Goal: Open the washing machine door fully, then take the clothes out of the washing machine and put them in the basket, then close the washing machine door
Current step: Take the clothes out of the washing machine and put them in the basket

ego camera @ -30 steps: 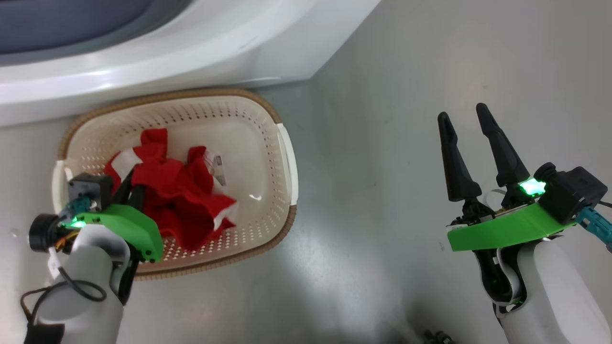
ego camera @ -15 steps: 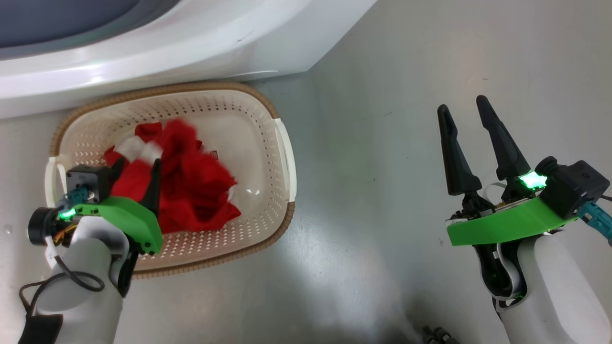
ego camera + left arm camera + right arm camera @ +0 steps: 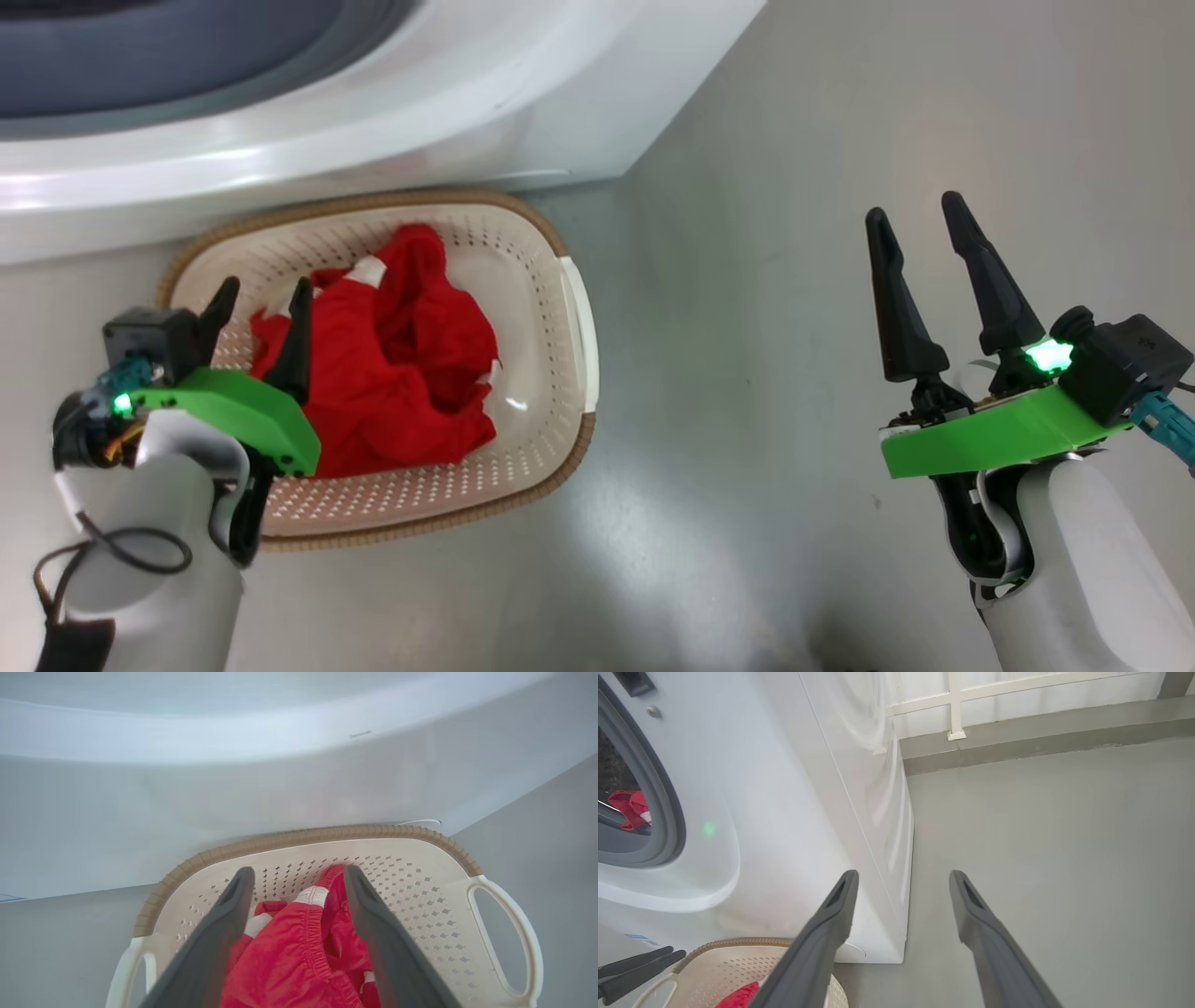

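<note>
- Head view: clothes [image 3: 401, 364] lie heaped in the basket [image 3: 581, 327], just beside the washing machine [image 3: 467, 103]; left jaws parted, empty, above the basket's rim; right jaws parted, empty, well apart from it.
- Left wrist view: clothes [image 3: 294, 961] in the basket [image 3: 411, 896], between parted fingers [image 3: 210, 952].
- Right wrist view: red garment [image 3: 629, 805] inside the washing machine [image 3: 784, 812], beyond the basket [image 3: 724, 966].

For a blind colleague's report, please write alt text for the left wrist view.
Red clothes with white trim lie in a cream perforated basket, seen between the open jaws of the left gripper. The white washing machine stands behind the basket.
</note>
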You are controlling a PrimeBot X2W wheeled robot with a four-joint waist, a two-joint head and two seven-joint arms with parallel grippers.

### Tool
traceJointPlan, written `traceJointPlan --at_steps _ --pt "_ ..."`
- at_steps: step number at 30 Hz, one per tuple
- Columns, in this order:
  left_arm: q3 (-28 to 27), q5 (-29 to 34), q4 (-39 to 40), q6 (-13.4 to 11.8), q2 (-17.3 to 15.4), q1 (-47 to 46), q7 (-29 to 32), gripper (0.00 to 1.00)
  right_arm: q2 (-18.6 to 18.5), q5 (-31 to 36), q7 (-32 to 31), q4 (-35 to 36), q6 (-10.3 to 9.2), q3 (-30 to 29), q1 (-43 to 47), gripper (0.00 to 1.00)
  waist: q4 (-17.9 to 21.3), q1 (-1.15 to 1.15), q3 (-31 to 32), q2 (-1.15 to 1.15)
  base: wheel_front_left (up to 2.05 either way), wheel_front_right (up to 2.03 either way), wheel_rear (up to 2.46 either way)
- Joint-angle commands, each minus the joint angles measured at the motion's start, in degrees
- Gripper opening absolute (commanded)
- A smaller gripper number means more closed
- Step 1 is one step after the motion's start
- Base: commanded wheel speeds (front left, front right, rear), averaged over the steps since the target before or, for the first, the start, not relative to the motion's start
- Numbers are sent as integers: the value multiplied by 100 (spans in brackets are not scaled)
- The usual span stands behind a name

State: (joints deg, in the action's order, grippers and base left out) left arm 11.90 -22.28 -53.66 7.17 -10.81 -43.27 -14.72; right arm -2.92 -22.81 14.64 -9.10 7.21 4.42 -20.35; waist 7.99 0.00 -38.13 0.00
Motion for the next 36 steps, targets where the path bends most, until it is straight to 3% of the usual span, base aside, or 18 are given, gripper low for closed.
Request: traceJointPlan --at_steps 1,21,36 --pt "-241 22 216 32 -142 311 -28 100 4 133 36 85 28 58 151 100 -107 0 241 0 0 0 0" --pt "-1281 605 1881 32 202 1655 -28 100 4 444 36 -273 28 -86 747 100 -408 0 1689 0 0 0 0" --pt "-1658 1029 3299 32 401 2939 -28 100 -164 419 36 -358 28 -182 1526 100 -543 0 2814 0 0 0 0"
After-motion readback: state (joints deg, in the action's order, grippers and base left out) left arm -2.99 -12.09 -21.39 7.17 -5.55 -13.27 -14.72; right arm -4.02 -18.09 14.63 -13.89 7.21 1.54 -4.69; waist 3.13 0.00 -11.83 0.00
